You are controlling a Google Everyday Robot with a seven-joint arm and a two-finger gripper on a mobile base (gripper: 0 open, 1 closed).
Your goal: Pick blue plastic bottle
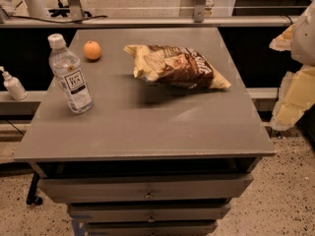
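Note:
The blue plastic bottle (70, 75) stands upright at the left side of the grey cabinet top (147, 127). It is clear and faintly bluish, with a white cap and a white-and-dark "TEA" label. The gripper (294, 98) shows as a pale yellow and white shape at the right edge of the view, beyond the cabinet's right side and far from the bottle. It holds nothing that I can see.
A small orange (92, 50) sits behind the bottle at the back left. A yellow and brown chip bag (174, 67) lies at the back middle. A small white pump-top bottle (13, 85) stands on a ledge left of the cabinet. Drawers (147, 188) are below the top.

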